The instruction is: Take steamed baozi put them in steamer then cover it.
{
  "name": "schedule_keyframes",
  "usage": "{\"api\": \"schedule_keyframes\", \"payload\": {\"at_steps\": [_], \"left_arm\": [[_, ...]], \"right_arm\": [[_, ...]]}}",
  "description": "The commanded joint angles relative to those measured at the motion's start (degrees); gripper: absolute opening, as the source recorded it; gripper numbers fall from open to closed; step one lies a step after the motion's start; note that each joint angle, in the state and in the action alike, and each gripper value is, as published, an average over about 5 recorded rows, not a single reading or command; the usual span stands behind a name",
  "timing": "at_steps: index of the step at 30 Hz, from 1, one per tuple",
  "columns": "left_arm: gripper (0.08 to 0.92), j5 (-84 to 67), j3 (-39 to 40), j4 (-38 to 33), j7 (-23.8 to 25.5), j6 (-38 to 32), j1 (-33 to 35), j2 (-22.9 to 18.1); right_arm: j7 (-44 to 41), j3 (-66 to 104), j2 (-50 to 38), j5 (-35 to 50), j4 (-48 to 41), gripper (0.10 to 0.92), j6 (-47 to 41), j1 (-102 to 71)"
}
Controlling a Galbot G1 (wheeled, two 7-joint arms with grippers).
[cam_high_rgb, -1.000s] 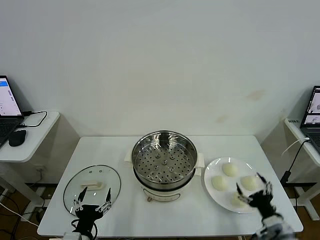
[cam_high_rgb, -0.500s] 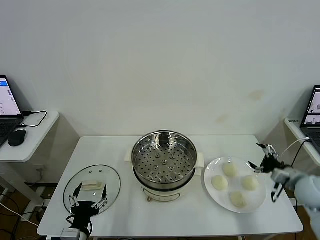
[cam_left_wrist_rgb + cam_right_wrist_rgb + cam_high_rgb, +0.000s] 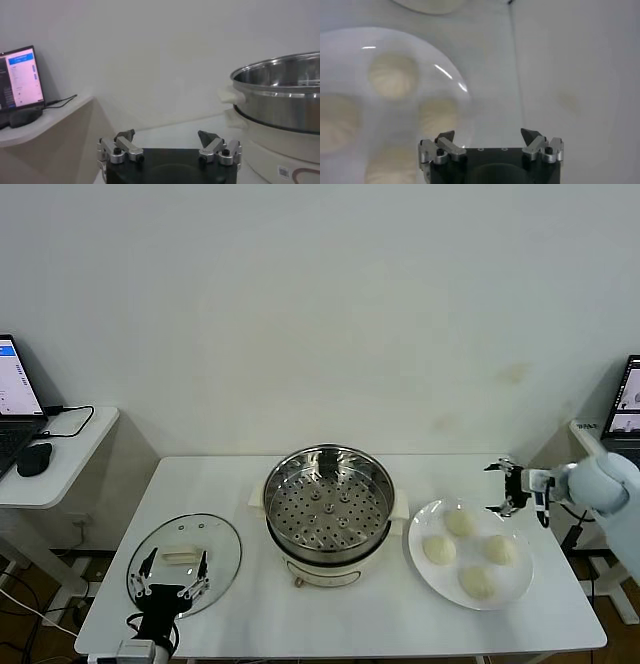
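The shiny steamer (image 3: 328, 509) stands uncovered mid-table on its cream base, its perforated tray bare; its side also shows in the left wrist view (image 3: 280, 95). Several cream baozi (image 3: 459, 522) lie on a white plate (image 3: 415, 536) to its right. The glass cover (image 3: 185, 562) lies flat at the front left. My right gripper (image 3: 492, 488) hovers open just beyond the plate's far right rim, holding nothing (image 3: 488, 134). The plate (image 3: 350, 50) and its baozi (image 3: 394, 75) appear in that wrist view. My left gripper (image 3: 168, 569) waits open over the cover's near edge (image 3: 166, 135).
Side tables flank the work table, each carrying a laptop: one on the left (image 3: 15, 389) with a mouse (image 3: 34, 459), one on the right (image 3: 625, 399). A plain wall rises close behind the table.
My right gripper has swung from the plate's front right, out around its right side, up to its far right rim. My left gripper has shifted a little to the left.
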Motion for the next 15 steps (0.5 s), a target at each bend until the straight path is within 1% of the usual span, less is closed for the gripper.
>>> {"api": "schedule_keyframes", "payload": {"at_steps": [1,8,15], "left_arm": [[0.823,0.13,-0.07,0.07,-0.02,0.12,-0.05,0.00],[0.823,-0.21,-1.29,0.07,-0.03,0.34,-0.07,0.35],[0.823,-0.23,-1.71,0.16,-0.05,0.36,0.00,0.40]], "right_arm": [[-5.21,-15.15,-0.15,1.82,-4.51,0.823,-0.21,11.49],[-4.02,-19.41,2.33,2.28,-5.26,0.823,-0.74,11.92],[-3.04,-19.71,3.84,1.74,-5.63,0.823,-1.56,10.32]]}}
